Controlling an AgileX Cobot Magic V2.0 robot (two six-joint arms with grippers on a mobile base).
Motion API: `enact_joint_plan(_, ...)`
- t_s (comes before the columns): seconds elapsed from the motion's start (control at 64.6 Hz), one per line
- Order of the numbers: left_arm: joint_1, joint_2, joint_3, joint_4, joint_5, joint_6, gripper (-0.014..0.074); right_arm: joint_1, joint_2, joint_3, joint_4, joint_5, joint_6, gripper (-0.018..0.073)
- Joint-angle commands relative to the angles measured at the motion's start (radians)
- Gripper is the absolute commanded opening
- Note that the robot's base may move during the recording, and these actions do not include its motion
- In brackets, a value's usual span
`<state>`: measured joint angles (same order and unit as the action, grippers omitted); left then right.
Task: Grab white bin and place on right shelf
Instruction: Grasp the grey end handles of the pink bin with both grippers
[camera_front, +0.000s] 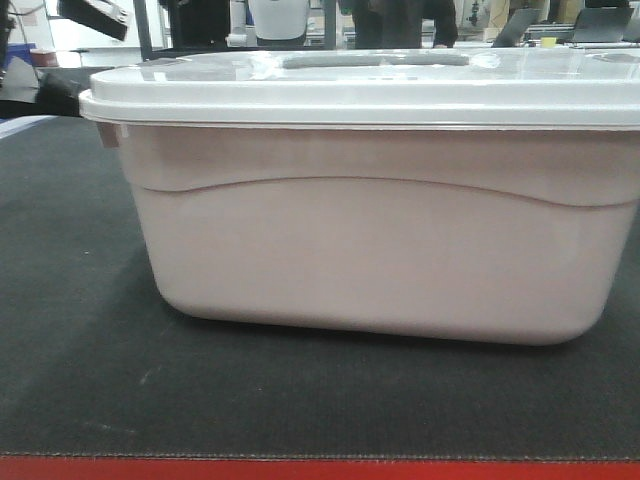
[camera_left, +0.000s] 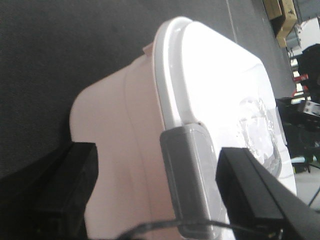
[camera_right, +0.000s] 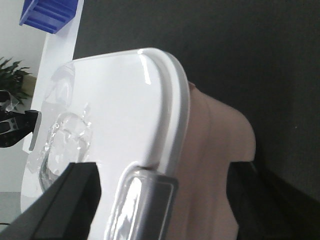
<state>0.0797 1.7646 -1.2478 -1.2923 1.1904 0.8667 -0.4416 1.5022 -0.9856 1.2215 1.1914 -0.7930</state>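
The white bin (camera_front: 370, 250) stands upright on the dark mat and fills the front view, its white lid (camera_front: 350, 85) on, with a grey handle recess (camera_front: 375, 60). In the left wrist view my left gripper (camera_left: 159, 152) is open around one end of the white bin (camera_left: 120, 130). Its black fingers (camera_left: 245, 185) stand either side of a grey lid latch (camera_left: 187, 170), apart from it. In the right wrist view my right gripper (camera_right: 165, 172) is likewise open around the grey latch (camera_right: 145, 205) at the other end of the white bin (camera_right: 210, 150). The right shelf is out of view.
The dark mat (camera_front: 80, 380) ends in a red table edge (camera_front: 320, 470) at the front. A blue crate (camera_right: 47, 12) and a green plant (camera_right: 12, 75) lie beyond the bin in the right wrist view. Behind the bin are dark equipment and clutter (camera_front: 95, 15).
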Motion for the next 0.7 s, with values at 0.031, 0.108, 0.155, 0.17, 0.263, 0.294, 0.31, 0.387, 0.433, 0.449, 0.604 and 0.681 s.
enact_joint_plan(0.031,-0.027,-0.043,-0.035,-0.073,0.123,0.009,0.04,-0.003,-0.026,0.07,0.185,0.142,-0.108,0.0623)
enact_joint_plan(0.108,-0.034,-0.043,-0.035,-0.073,0.119,0.009,0.04,0.004,-0.026,0.104,0.221,0.142,-0.144,0.0623)
enact_joint_plan(0.155,-0.035,-0.043,-0.035,-0.073,0.119,0.009,0.04,0.01,-0.026,0.119,0.235,0.142,-0.159,0.0623)
enact_joint_plan(0.17,-0.035,-0.043,-0.035,-0.073,0.119,0.009,0.04,0.014,-0.026,0.123,0.238,0.142,-0.162,0.0623)
enact_joint_plan(0.263,-0.035,-0.043,-0.035,-0.073,0.119,0.009,0.04,0.045,-0.026,0.128,0.243,0.142,-0.173,0.0623)
enact_joint_plan(0.294,-0.035,-0.043,-0.035,-0.073,0.119,0.009,0.04,0.056,-0.026,0.128,0.247,0.142,-0.175,0.0623)
enact_joint_plan(0.31,-0.035,-0.043,-0.035,-0.073,0.119,0.009,0.04,0.065,-0.026,0.128,0.248,0.142,-0.176,0.0623)
enact_joint_plan(0.387,-0.047,-0.043,-0.035,-0.073,0.119,0.006,0.04,0.097,-0.026,0.128,0.248,0.142,-0.176,0.0623)
enact_joint_plan(0.433,-0.055,-0.043,-0.035,-0.073,0.121,0.006,0.04,0.11,-0.026,0.128,0.248,0.142,-0.176,0.0623)
enact_joint_plan(0.449,-0.058,-0.043,-0.035,-0.073,0.121,0.006,0.04,0.114,-0.026,0.128,0.248,0.142,-0.176,0.0623)
enact_joint_plan(0.604,-0.1,-0.043,-0.035,-0.073,0.121,0.004,0.04,0.131,-0.026,0.128,0.248,0.142,-0.176,0.0623)
enact_joint_plan(0.681,-0.118,-0.043,-0.035,-0.073,0.119,0.004,0.04,0.131,-0.026,0.128,0.248,0.142,-0.176,0.0623)
